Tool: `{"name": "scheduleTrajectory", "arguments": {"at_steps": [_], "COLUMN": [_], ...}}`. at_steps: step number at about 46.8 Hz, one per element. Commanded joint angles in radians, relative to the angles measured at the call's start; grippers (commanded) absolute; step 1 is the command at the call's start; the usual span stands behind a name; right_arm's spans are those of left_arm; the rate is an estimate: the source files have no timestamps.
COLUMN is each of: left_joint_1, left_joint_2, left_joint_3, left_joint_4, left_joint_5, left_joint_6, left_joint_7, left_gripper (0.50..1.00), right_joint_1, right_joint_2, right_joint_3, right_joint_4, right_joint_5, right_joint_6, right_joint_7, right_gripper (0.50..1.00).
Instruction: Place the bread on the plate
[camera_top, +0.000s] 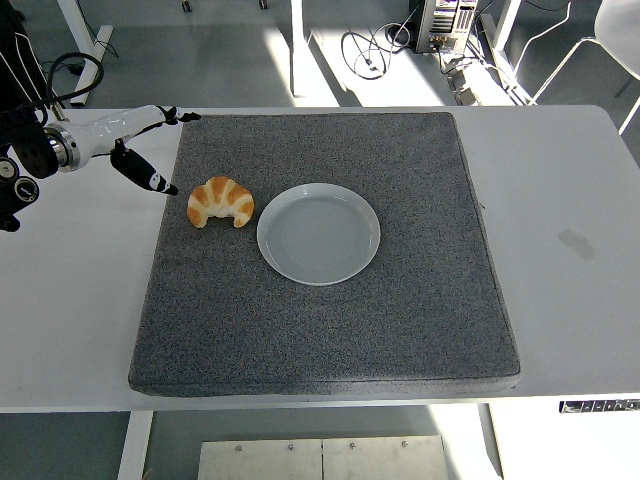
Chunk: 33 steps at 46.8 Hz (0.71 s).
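A golden croissant (221, 201) lies on the grey mat (330, 330), just left of an empty pale plate (319, 233). My left hand (135, 140) comes in from the left edge and hovers over the mat's far left edge, up and left of the croissant. Its fingers are spread and hold nothing, with the thumb (147, 176) pointing down towards the croissant. It does not touch the bread. The right arm is out of view.
The mat lies on a white table (570, 200). Beyond the table's far edge are table legs, cables (375, 50) and a computer case on the floor. A small smudge (577, 243) marks the table at the right.
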Motion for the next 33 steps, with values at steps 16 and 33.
{"name": "scheduleTrajectory", "arguments": {"at_steps": [16,33], "left_joint_1": [0.025,0.039], "left_joint_2": [-0.129,-0.133], "left_joint_3": [0.001,0.009], "left_joint_4": [0.109,0.094], "left_joint_5": [-0.136,-0.130], "left_joint_6": [0.001,-0.008], "left_joint_7": [0.022,0.019], "left_gripper": [0.972,0.969], "right_joint_1": [0.000,0.000], "right_joint_2": [0.000,0.000], "right_joint_3": [0.000,0.000], "right_joint_4": [0.000,0.000], "right_joint_5": [0.000,0.000], "right_joint_6": [0.000,0.000], "right_joint_7": [0.000,0.000], "right_gripper": [1.000,1.000]}}
